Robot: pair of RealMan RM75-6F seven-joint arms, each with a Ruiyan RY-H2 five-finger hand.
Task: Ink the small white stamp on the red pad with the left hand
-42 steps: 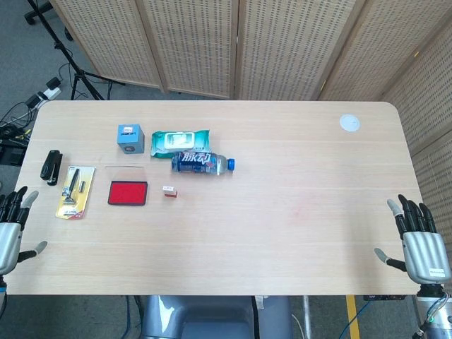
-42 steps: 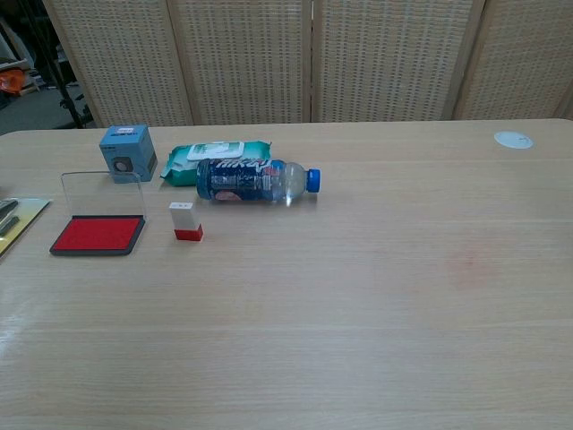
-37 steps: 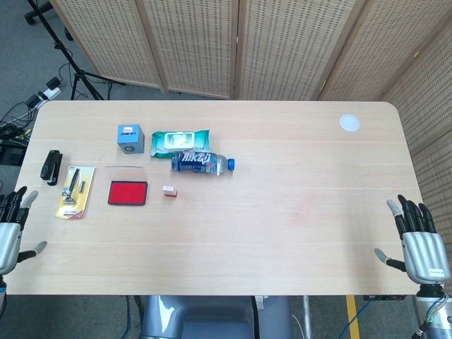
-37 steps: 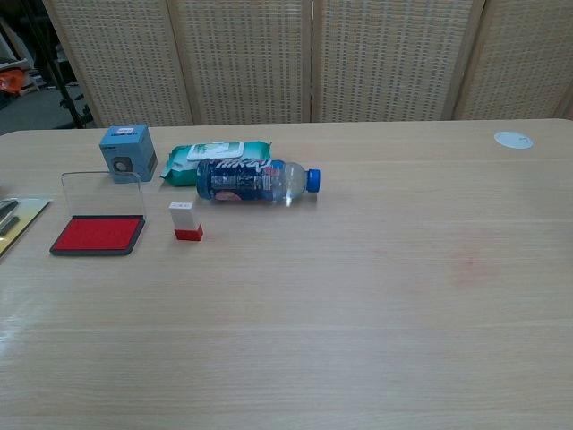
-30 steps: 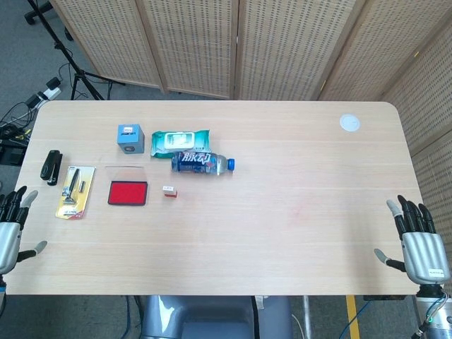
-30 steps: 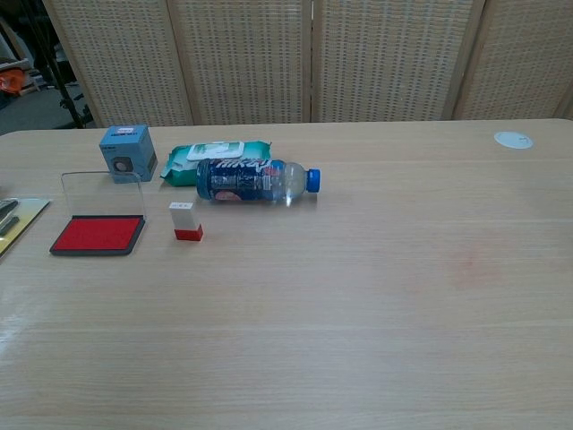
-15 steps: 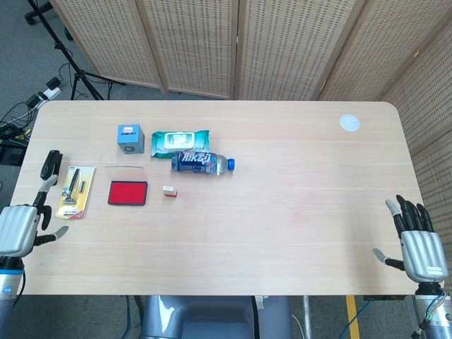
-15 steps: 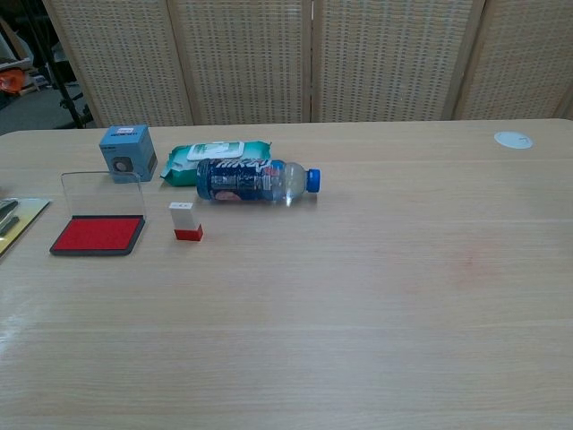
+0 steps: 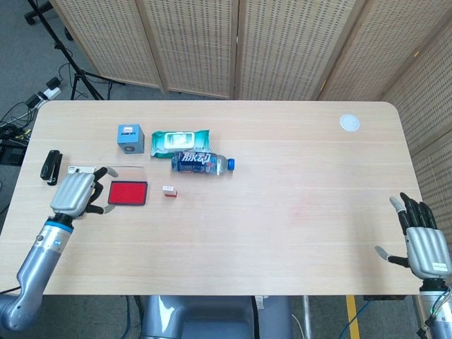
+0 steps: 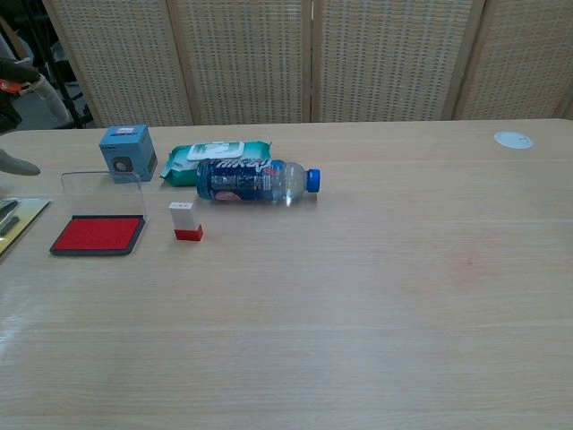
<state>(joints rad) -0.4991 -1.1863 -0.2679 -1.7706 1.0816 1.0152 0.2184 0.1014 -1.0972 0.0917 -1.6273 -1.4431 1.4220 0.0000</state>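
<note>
I am hovering my empty, loosely spread left hand [image 9: 76, 193] left of the red pad [image 9: 128, 193], nearing the small white stamp [image 9: 169, 190].

Water bottle [image 9: 200, 162] lies on side on table [image 9: 282, 212], blue cap pointing right. Green wet-wipes pack [image 9: 180, 140] just behind bottle, touching or nearly so. Small blue box [image 9: 130, 138] left of wipes pack, upright. Black stapler [image 9: 50, 166] far left of bottle near table edge. White round disc [image 9: 349, 123] far right of bottle, near back corner.
</note>
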